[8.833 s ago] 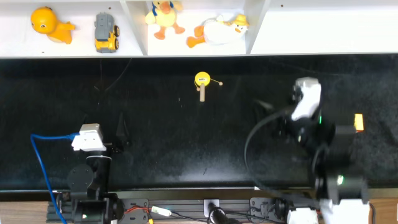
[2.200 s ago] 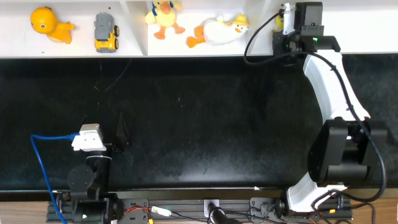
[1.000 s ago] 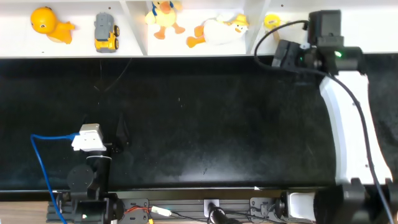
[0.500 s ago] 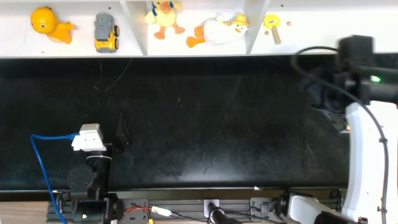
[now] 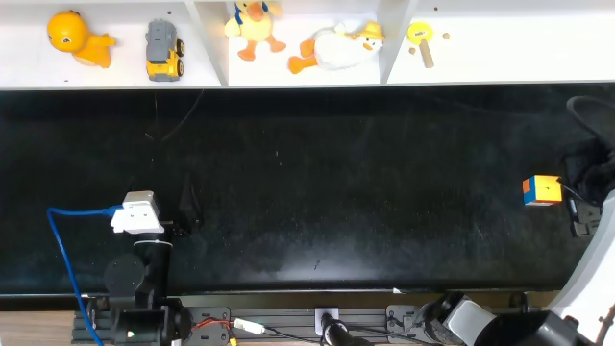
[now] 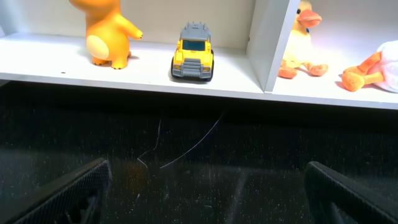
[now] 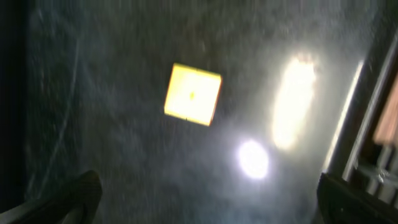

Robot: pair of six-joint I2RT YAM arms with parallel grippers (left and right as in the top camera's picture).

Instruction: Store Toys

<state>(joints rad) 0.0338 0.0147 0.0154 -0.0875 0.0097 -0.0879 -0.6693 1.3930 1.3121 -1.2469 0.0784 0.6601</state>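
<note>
The colourful cube [image 5: 542,189] sat on the black table [image 5: 336,192] near its right edge, well apart from the shelf [image 5: 500,53] at the back. The right hand [image 7: 208,180] hung above it, fingers spread wide, the cube just ahead of the gap between them, square, with no long axis. The left hand [image 6: 205,171], also spread, sat far across the table, so I judged this the right arm's pick.

The top camera looks straight down on the desk [image 5: 307,192], with the shelf [image 5: 500,53] at its far edge. The left wrist camera sits low, facing that shelf; these 2 share the truck [image 6: 193,51]. The right wrist camera looks down close on the cube [image 7: 192,94], shared with the top.
</note>
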